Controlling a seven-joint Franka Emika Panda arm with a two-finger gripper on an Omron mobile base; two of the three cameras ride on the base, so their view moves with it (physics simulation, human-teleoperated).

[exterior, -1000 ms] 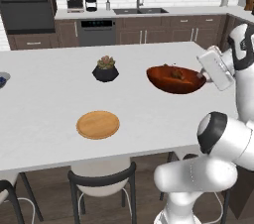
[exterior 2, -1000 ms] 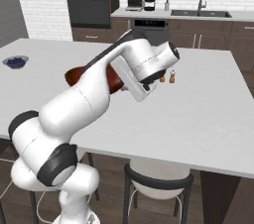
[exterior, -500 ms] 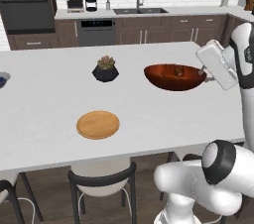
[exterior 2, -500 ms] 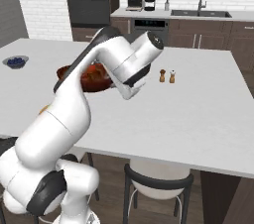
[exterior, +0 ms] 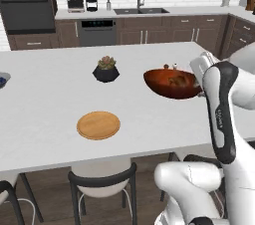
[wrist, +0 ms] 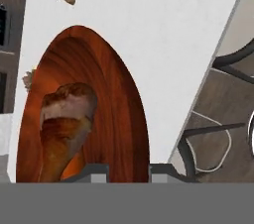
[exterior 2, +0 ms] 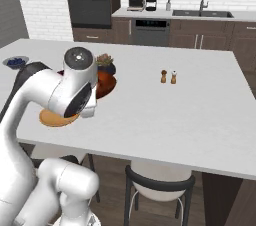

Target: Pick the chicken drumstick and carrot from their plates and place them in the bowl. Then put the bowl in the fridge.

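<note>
Since a second ago the room has stayed still in both base views and only the arm has shifted, while the bowl [exterior: 173, 82] keeps its place at the robot's wrist. Glossy and reddish-brown, it hangs roughly level well above the white island counter [exterior: 60, 94], toward the counter's right end in the left base view, and in the right base view [exterior 2: 106, 83] it peeks out from behind the arm. Inside it lies the chicken drumstick [wrist: 63, 124], a brown lump with a paler patch on its thick end; beneath it shows a bit of orange that may be the carrot, though that is too small to tell. The gripper [wrist: 128, 171] is closed narrowly on the bowl's near rim, its two dark tips straddling the rim's edge in the hand view. Left of the bowl on the counter stands a black faceted plant pot [exterior: 105, 71], and nearer lies the round wooden plate [exterior: 98, 125], bare. A grey bowl of berries [exterior 2: 15, 62] sits at the far left edge. Two small shakers [exterior 2: 168, 76] stand close together to the right. Dark stools [exterior: 102, 181] stand along the near side.
</note>
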